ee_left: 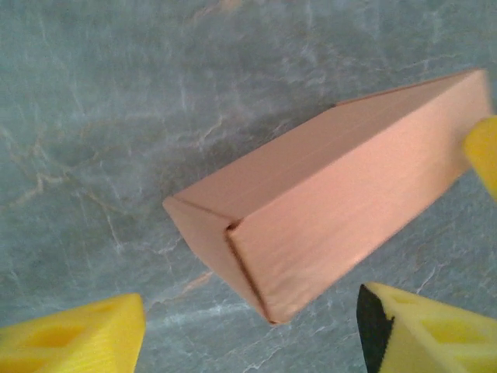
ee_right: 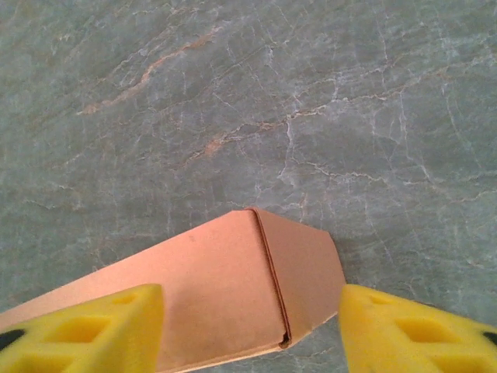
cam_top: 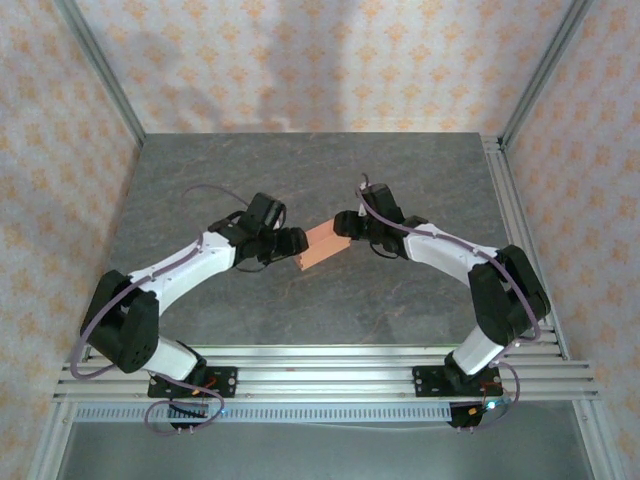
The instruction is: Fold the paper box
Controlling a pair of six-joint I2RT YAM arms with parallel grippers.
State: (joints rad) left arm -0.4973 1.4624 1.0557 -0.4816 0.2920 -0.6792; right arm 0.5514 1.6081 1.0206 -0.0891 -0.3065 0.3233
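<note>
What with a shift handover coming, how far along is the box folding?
Done: the salmon-orange paper box already forms a closed rectangular block with both visible ends shut, lying on the grey marbled table. In hand: nothing; the left gripper and right gripper stand open, one astride each end. Remaining: probably only backing the arms away; its underside is hidden.

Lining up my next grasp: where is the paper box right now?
In the top view, the paper box lies on the table near its middle, directly between the left gripper and the right gripper.
</note>
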